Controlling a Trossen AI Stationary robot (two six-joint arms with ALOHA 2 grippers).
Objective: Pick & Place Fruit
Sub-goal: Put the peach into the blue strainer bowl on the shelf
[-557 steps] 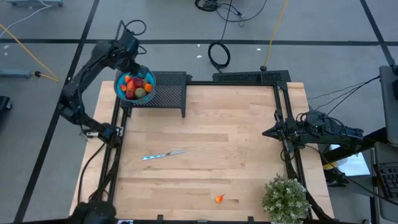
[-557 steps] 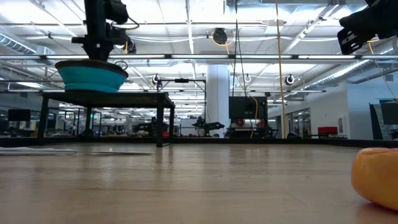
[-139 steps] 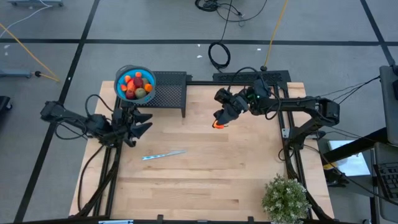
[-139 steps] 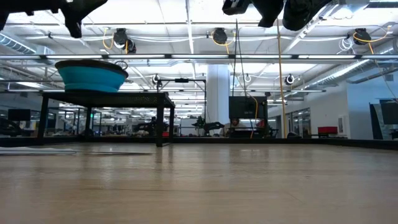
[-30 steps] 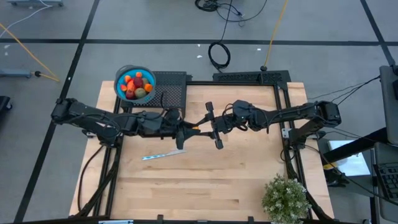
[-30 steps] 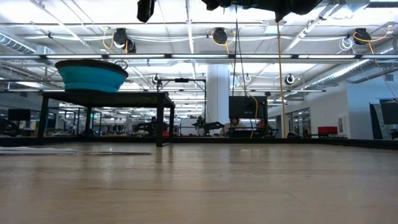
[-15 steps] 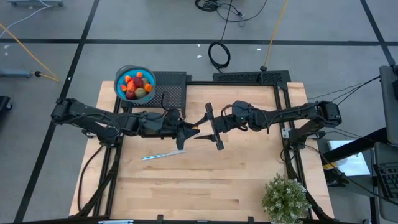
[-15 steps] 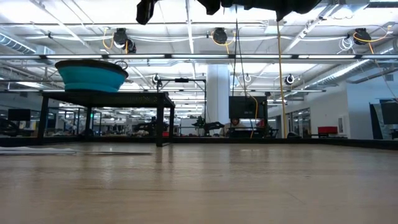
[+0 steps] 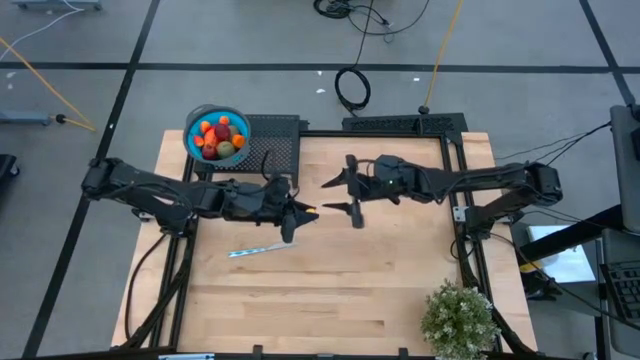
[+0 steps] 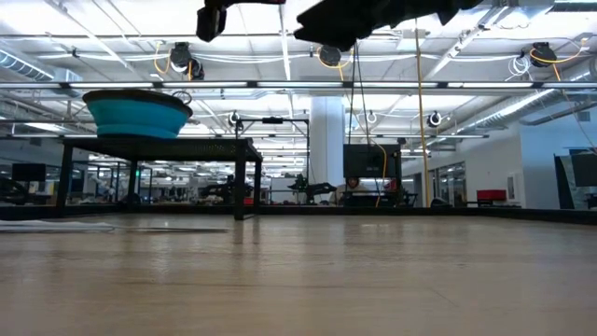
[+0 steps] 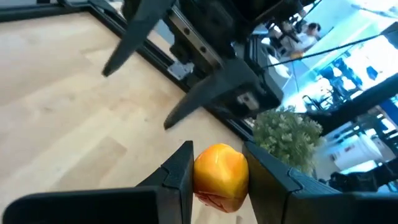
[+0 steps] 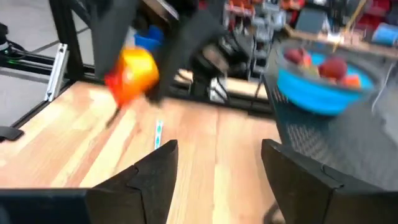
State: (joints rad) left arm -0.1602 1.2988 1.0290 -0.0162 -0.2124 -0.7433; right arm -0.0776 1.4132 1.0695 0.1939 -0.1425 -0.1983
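Here, the left tool (image 11: 214,171) is closed on an orange-red fruit (image 11: 221,175), pinched between its two fingers above mid-bench (image 9: 400,290), at about nine o'clock of the right tool (image 9: 348,194). A narrow pinch on a rounded skin could let the fruit slip on the way to the blue bowl (image 9: 217,137) at eleven o'clock. The right tool stands open and empty, just beside.

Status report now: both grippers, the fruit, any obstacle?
Left gripper shut on orange fruit, mid-table. Right gripper open, empty, facing it. Knife on table below; blue bowl on rack.
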